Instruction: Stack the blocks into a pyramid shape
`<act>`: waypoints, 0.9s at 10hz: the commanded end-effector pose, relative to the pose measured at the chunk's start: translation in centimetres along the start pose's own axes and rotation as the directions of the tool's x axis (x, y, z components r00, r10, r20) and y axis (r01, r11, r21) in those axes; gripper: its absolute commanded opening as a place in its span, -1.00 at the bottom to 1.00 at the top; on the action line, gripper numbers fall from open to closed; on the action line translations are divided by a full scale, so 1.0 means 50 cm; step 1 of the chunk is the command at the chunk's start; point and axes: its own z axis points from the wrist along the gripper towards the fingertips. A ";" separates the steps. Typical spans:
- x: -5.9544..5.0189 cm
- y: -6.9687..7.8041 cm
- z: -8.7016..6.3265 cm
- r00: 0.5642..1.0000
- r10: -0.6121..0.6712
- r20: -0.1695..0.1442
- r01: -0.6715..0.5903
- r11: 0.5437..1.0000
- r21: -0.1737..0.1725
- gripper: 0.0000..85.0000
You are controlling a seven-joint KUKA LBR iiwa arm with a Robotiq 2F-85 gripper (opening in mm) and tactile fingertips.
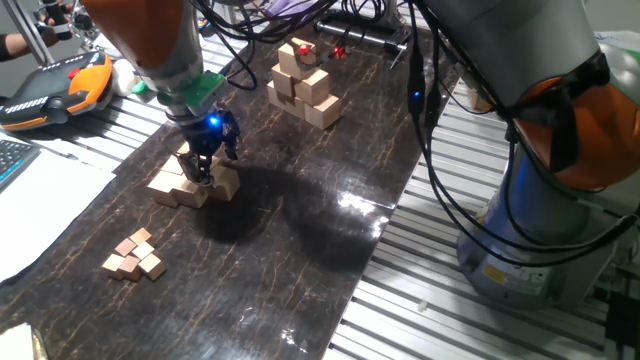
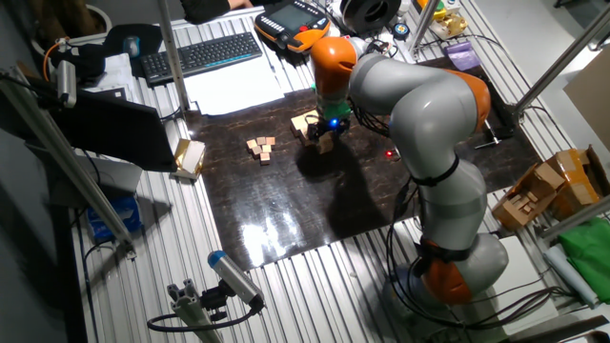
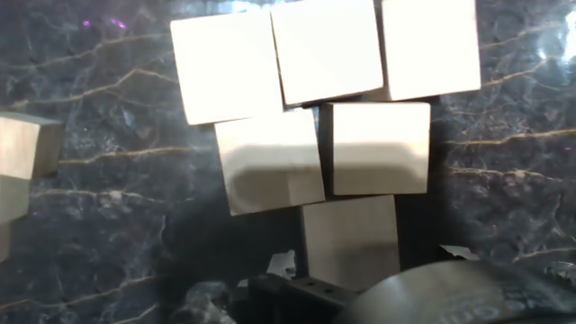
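From where I stand the gripper point(image 1: 203, 176) hangs right over the blocks point(image 1: 192, 185) lying on the dark mat point(image 1: 300, 220), its claw open, and those light, stiff, smooth-faced wooden cubes look best pinched across two opposite flat sides

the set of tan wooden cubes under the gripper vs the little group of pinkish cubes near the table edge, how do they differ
The set of light-tan wooden cubes has bigger cubes; the group of small pinkish-tan cubes has much smaller ones. The set lies flat in one layer; the small group lies low on the dark marbled mat. The gripper is down at the set; nothing is near the small group. Both are plain cubes on the same mat.
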 end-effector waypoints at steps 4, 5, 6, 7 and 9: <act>0.000 0.000 0.000 1.000 0.000 0.001 0.000 1.000 -0.005 0.78; 0.000 0.001 0.000 1.000 -0.001 0.003 0.001 1.000 -0.017 0.78; -0.001 0.001 -0.002 1.000 0.000 0.010 0.000 1.000 -0.010 0.79; -0.001 0.001 -0.001 1.000 -0.002 0.008 0.002 1.000 -0.013 0.80; 0.000 0.001 0.000 1.000 -0.011 0.007 0.011 1.000 -0.009 0.80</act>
